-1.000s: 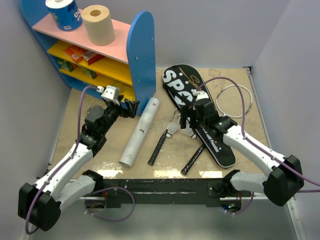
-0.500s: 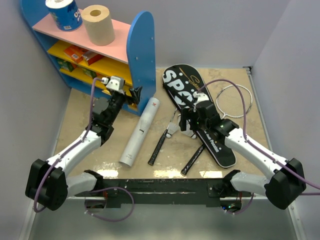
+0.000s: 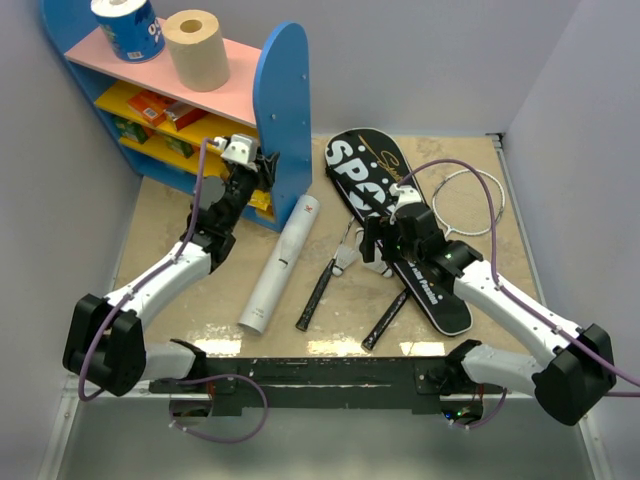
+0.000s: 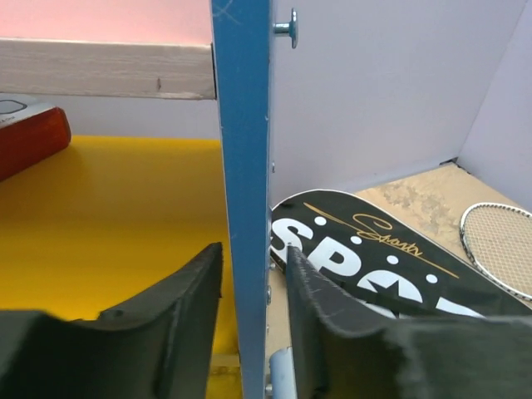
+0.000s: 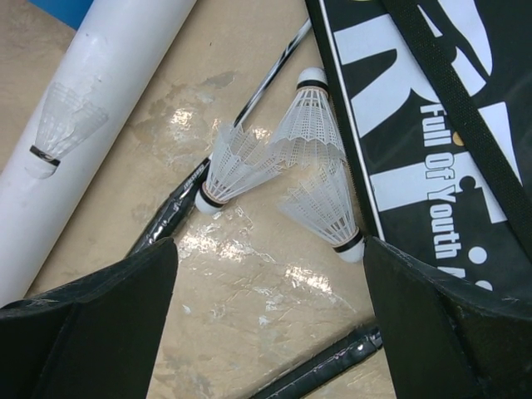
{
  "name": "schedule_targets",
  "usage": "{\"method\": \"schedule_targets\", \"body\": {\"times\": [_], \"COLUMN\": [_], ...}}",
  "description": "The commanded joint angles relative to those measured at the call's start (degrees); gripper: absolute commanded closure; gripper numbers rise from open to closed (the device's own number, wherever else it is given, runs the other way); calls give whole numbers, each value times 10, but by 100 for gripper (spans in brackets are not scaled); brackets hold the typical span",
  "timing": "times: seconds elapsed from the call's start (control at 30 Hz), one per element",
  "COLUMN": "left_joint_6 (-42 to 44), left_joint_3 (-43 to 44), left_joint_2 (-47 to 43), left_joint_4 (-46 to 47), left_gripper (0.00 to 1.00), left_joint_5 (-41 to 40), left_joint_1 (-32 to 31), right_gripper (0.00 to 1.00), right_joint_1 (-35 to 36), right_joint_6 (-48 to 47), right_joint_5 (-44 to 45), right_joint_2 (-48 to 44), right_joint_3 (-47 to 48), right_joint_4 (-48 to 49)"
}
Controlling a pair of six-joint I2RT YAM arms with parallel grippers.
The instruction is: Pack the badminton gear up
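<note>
Hovering wide open over three shuttlecocks [image 5: 312, 125] beside the bag [image 5: 432, 125] at the surface's [image 3: 225, 290] middle, the right gripper [image 5: 266, 249] should drop squarely and pinch one cork, not feathers; the left gripper [image 4: 253, 274] straddles a blue shelf panel [image 4: 243, 125], grip unclear.

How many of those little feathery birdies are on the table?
3 shuttlecocks, bunched beside the black bag: the top one, the left one across a racket, the lowest one by the bag's edge. The white tube may hide more.

Obstacles: left end effector [image 4: 251, 266] straddles blue shelf side panel [image 4: 241, 125]; right end effector [image 5: 268, 249] flanked by tube [image 5: 91, 108], bag [image 5: 432, 125].
</note>
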Motion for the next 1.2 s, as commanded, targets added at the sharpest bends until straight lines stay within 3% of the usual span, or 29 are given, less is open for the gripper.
{"method": "schedule_targets", "body": {"times": [0.0, 0.13, 0.23, 0.27, 0.3, 0.73, 1.17], "left_joint_6": [9, 13, 15, 17, 21, 51, 73], "left_joint_3": [23, 27, 36, 42, 52, 120, 289], "left_joint_2": [3, 4, 16, 19, 30, 123, 279], "left_joint_4": [40, 42, 41, 40, 36, 87, 76], "left_gripper": [64, 69, 85, 97, 100, 100, 100], "left_joint_5": [4, 0, 3, 3, 2, -37, -129], "left_joint_1": [0, 0, 0, 0, 0, 0, 7], "right_gripper": [5, 5, 5, 5, 5, 5, 6], "right_joint_1": [-1, 0, 0, -1, -1, -1, -1], "right_joint_6": [2, 4, 6, 8, 10, 16, 30], "right_joint_5": [-9, -11, -12, -14, -15, -6, -15], "right_joint_2": [-12, -16, -18, -18, -18, -34, -47], "right_joint_3": [-4, -6, -11, -12, -12, -11, -18], "right_joint_4": [9, 9, 10, 10, 10, -17, -32]}}
